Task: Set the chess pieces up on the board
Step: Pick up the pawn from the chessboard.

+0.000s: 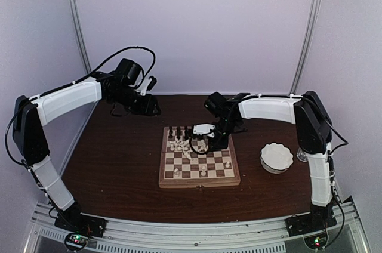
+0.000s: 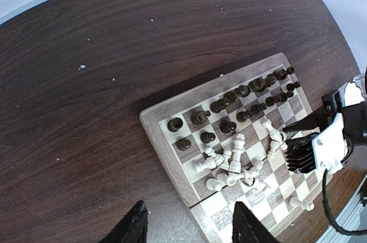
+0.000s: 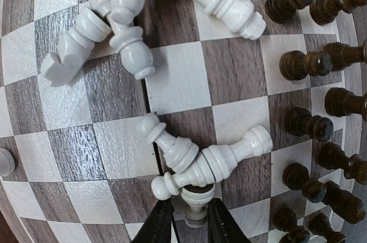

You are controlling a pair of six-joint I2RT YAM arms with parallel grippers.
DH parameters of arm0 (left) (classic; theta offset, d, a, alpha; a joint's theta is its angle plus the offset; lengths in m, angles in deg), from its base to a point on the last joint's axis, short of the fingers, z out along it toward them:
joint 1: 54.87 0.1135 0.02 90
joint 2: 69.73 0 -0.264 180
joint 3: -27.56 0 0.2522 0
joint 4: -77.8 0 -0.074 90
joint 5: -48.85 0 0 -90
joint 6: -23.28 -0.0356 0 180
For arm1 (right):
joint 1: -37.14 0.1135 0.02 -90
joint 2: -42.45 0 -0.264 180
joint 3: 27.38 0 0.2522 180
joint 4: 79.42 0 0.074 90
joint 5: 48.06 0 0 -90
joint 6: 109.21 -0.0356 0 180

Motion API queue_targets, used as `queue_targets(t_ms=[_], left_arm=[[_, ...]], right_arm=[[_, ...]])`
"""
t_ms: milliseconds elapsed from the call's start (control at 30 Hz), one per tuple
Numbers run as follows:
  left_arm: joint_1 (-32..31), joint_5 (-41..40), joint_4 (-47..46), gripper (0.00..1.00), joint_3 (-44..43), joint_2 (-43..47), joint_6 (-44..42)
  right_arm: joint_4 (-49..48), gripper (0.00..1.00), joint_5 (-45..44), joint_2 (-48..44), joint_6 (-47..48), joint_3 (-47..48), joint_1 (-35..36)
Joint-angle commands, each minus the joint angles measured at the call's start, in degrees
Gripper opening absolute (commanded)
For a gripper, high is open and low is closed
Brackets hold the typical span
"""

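The right gripper (image 3: 190,211) seems to pinch a white piece (image 3: 195,196). It is light, smooth and slippery, so its narrow waist is the best hold. The left gripper (image 2: 189,211) hangs open and empty.

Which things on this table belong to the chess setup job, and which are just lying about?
Job: board; dark pieces standing along one edge; white pieces, mostly toppled mid-board.
Lying about: white scalloped bowl, right of the board.
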Motion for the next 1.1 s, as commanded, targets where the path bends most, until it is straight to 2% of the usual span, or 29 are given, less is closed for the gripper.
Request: queue_targets(t_ms=[0, 133, 300, 567, 767, 867, 933, 1000, 1067], left_arm=[[0.52, -0.04, -1.17, 0.51, -0.78, -0.16, -0.21], [0.52, 0.06, -1.17, 0.51, -0.78, -0.13, -0.21], [0.54, 0.25, -1.19, 0.51, -0.77, -0.09, -0.15], [0.51, 1.58, -1.75, 0.51, -0.35, -0.17, 0.36], [0.11, 7.85, -6.55, 0.5, 2.11, -0.17, 0.84], [-1.62, 9.02, -7.29, 0.49, 2.21, -0.24, 0.99], [-3.08, 12.52, -6.78, 0.48, 1.2, -0.18, 2.07], [-4.47, 17.27, -8.43, 0.48, 1.88, 0.54, 4.81], [-5.17, 22.42, -14.37, 0.48, 5.94, 2.15, 12.91]], right_arm=[[3.75, 0.21, 2.75, 1.62, -0.5, 1.8, -0.51], [3.9, 0.18, 2.89, 1.38, -1.38, 1.34, -0.74], [4.92, 0.07, 3.19, -0.15, -2.8, 0.82, -0.83], [6.64, 0.04, 5.39, -8.72, -5.16, -2.3, -0.83], [4.71, 0.04, 5.8, -13.22, -5.95, -5.18, -0.87], [5.64, 0.04, 6.11, -13.72, -6.24, -4.36, -0.83], [6.45, 0.04, 7.87, -15.27, -6.43, -4.29, -0.83], [6.49, 0.04, 9.41, -17.91, -6.83, -4.78, -0.83], [7.12, 0.04, 11.04, -20.96, -7.49, -5.24, -0.85]])
